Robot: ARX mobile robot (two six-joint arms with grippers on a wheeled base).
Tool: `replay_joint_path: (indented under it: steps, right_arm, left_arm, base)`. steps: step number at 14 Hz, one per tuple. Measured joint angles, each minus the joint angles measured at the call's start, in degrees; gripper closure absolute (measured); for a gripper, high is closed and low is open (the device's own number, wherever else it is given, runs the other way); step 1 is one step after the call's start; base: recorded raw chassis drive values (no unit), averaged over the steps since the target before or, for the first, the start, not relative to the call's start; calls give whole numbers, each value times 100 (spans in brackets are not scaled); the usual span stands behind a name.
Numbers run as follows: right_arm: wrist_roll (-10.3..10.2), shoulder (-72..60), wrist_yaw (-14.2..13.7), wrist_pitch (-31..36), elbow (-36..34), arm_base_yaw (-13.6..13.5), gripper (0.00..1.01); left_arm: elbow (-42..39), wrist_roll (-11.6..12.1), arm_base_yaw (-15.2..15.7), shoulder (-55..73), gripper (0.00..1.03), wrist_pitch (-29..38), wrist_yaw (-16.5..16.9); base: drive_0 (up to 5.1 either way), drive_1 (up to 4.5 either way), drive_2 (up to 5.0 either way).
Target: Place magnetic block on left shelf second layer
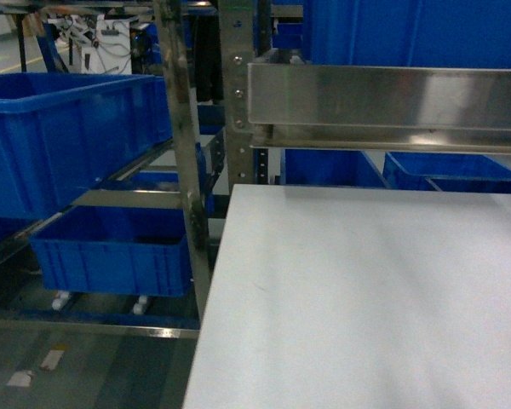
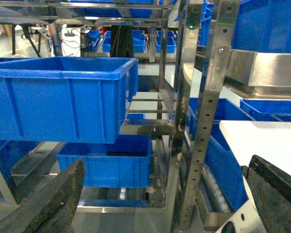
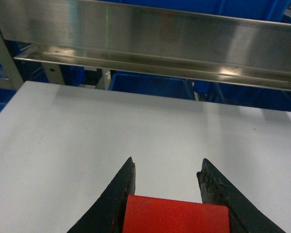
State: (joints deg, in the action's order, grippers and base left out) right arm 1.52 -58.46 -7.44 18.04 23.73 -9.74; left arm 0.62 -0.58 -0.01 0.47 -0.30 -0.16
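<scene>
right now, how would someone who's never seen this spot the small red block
Start at the flat white tabletop beneath the long stainless-steel shelf beam. Just above its near edge, the right gripper has two dark fingers flanking the small red magnetic block. It is the only red thing among blue bins and steel.

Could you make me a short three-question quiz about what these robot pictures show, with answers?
1. True or false: the right tool has the red block between its fingers.
2. What does the left tool hold? A) a red block B) a blue lid C) nothing
3. Fill in: the large blue bin sits on a tier of the steel ______ left of the white table.

Key: 1 true, the block sits between the dark fingers in the right wrist view. 2 C, its fingers stand wide apart with only the rack between them. 3 rack.
</scene>
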Motion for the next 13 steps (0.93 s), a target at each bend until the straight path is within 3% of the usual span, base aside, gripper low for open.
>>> replay_joint_path:
  steps: [13]
  right_arm:
    - [0,-2,2,15,0,0,67]
  left_arm:
    - [0,0,0,0,5,9,11]
  base:
    - [-494,251,251]
